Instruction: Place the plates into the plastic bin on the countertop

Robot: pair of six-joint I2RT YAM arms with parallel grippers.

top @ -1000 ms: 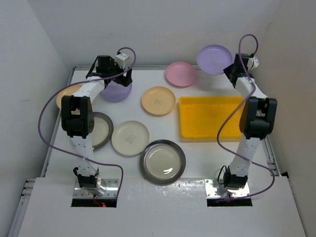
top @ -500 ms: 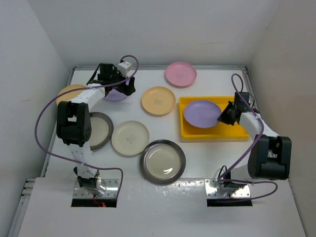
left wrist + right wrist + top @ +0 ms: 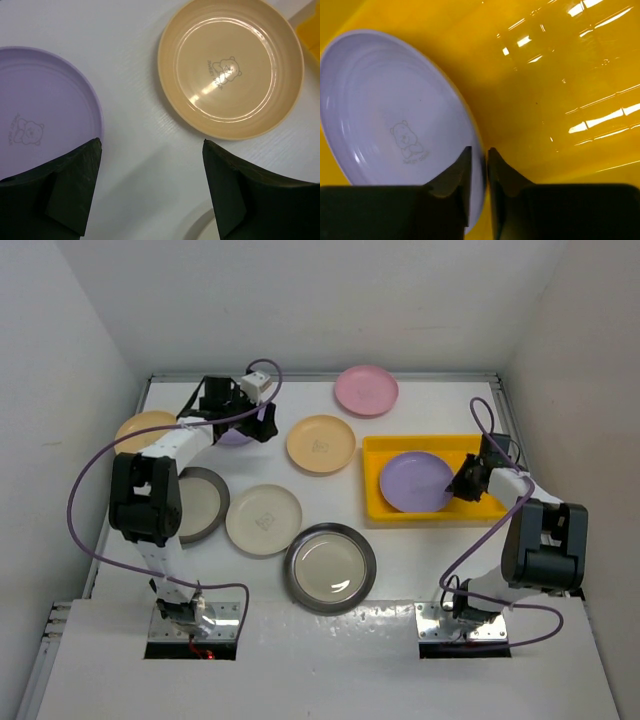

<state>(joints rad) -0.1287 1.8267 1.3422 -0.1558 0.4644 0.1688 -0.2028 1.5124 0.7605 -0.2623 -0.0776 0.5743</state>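
Note:
The yellow plastic bin [image 3: 420,444] sits at the right of the white countertop [image 3: 400,560]. My right gripper [image 3: 462,483] is opening at the right rim of a lilac plate [image 3: 412,482] that lies low inside the bin. In the right wrist view the fingers stand slightly apart at that plate's [image 3: 385,115] rim over the bin floor [image 3: 560,75], with my gripper [image 3: 479,152] at the rim. My left gripper [image 3: 262,425] is open and empty, above bare counter between the second lilac plate [image 3: 40,110] and a pale orange plate [image 3: 230,67]. In the left wrist view my left gripper [image 3: 151,147] touches neither.
On the counter lie a pink plate [image 3: 366,390] at the back, a second pale orange plate [image 3: 140,427] at far left, a cream plate [image 3: 263,520], and steel-rimmed plates at left [image 3: 200,503] and front centre [image 3: 330,568]. White walls close in on three sides.
My right gripper has carried the lilac plate from high at the back right down into the bin. My left gripper has shifted toward the front, off the other lilac plate.

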